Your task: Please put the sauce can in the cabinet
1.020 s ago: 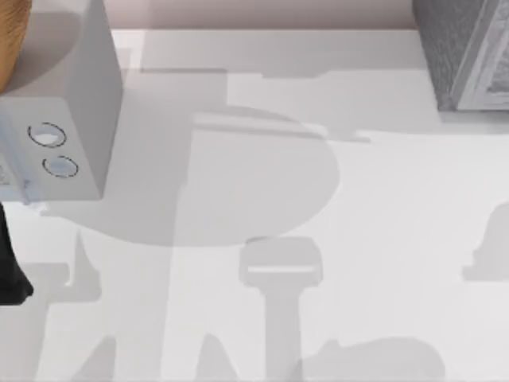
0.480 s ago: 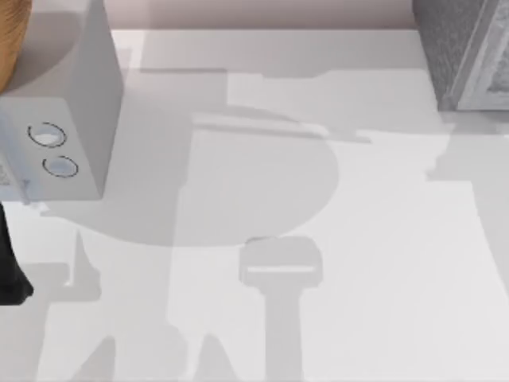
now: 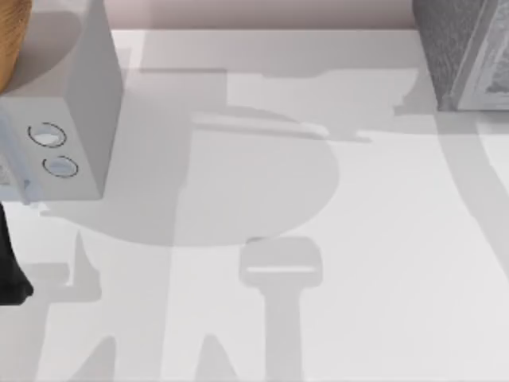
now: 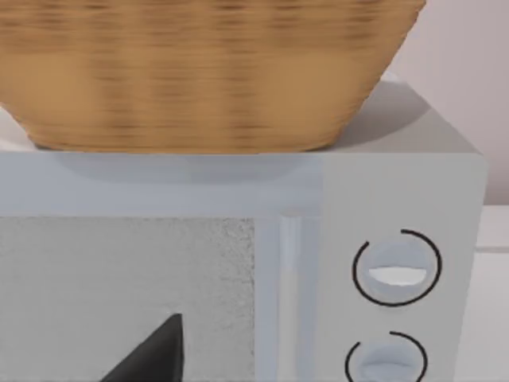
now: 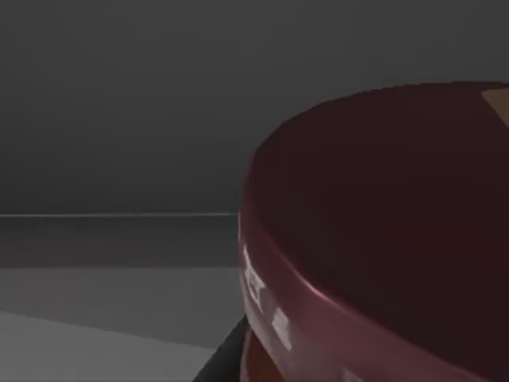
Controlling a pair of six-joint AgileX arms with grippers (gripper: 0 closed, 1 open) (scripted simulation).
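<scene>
Sauce can (image 5: 382,231): maroon lid close under right wrist camera, dark grey interior behind; judged inside or at mouth of cabinet (image 3: 461,48), far right of counter (image 3: 358,239).
Handling, judged: rigid, light-to-moderate, glossy lid slippery; grip on cylindrical body below lid, not on lid rim.
Right hand: finger spread cannot tell.
Left hand: cannot tell; parked at far left, facing microwave (image 4: 398,199) with basket (image 4: 199,72) on top.

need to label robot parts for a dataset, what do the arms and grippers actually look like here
Little of them shows. The left arm appears at the top view's left edge as a plain matte black piece with an angular outline. In the left wrist view, a black wedge-shaped finger tapers to a point. No cables, markings or other colours can be made out.
</scene>
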